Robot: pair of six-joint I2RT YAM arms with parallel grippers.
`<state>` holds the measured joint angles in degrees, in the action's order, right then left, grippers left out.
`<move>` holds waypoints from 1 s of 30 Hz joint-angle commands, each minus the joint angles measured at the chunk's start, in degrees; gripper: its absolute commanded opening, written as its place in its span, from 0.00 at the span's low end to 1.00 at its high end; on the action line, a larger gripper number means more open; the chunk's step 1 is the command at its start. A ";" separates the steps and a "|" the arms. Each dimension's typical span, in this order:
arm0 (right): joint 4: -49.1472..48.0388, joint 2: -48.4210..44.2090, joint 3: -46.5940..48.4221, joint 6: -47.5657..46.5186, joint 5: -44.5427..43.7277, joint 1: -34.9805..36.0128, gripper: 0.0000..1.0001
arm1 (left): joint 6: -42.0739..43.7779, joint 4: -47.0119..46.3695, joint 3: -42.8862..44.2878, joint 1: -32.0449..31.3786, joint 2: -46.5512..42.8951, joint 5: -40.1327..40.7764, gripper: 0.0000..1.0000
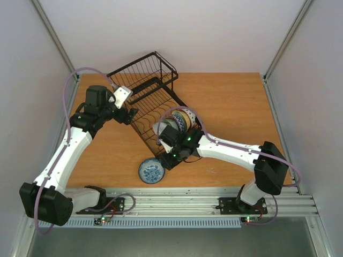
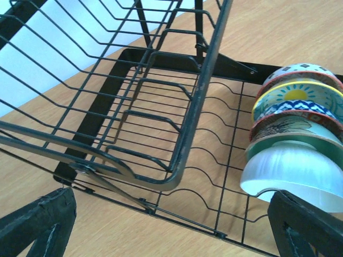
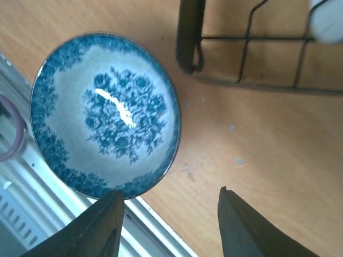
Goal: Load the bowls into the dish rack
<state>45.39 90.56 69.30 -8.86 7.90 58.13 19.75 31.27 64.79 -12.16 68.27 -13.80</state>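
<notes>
The blue flowered bowl (image 3: 104,115) is seen upright on the bench (image 1: 230,107), outside the dish rack (image 1: 153,101). It lies just off the rack's near corner, close to the metal rail (image 1: 187,203) at the bottom of the top view. Its floral inside is shown clearly only in the right wrist view, where it fills the upper left; from above the pattern can still be made out.

The right fingers (image 3: 102,227) are cut off at the bottom of that frame and stand partly apart, with bare bench between them. One tip is seen at the bowl's lower rim, but contact cannot be judged. From above these fingers show beside the bowl's right rim.

A row of bowls (image 2: 295,134) is stood on edge in the rack's slots. It is cut off at the right edge of the left wrist view and partly covered from above by the right arm and a cable (image 1: 167,111). A white blur in the upper right of the right wrist view cannot be identified.

The left fingers (image 2: 37,225) are held wide, with only the rack's edge and bench between them.
</notes>
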 commanded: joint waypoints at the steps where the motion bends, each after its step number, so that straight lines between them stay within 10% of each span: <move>1: -5.94 0.83 -2.01 3.86 8.90 0.21 0.49 | 0.54 0.61 0.85 0.29 0.11 -3.74 0.98; 17: -9.45 7.50 -2.81 4.49 7.14 0.31 0.46 | 0.90 0.98 0.90 0.25 0.67 -5.42 0.98; 30: -11.81 9.87 -4.73 6.14 9.04 0.65 0.21 | 0.99 1.28 0.94 0.32 0.79 -6.57 0.98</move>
<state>34.85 99.74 65.30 -3.60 16.01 58.22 19.97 33.28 64.79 -12.16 68.64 -18.83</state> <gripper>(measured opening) 0.237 0.981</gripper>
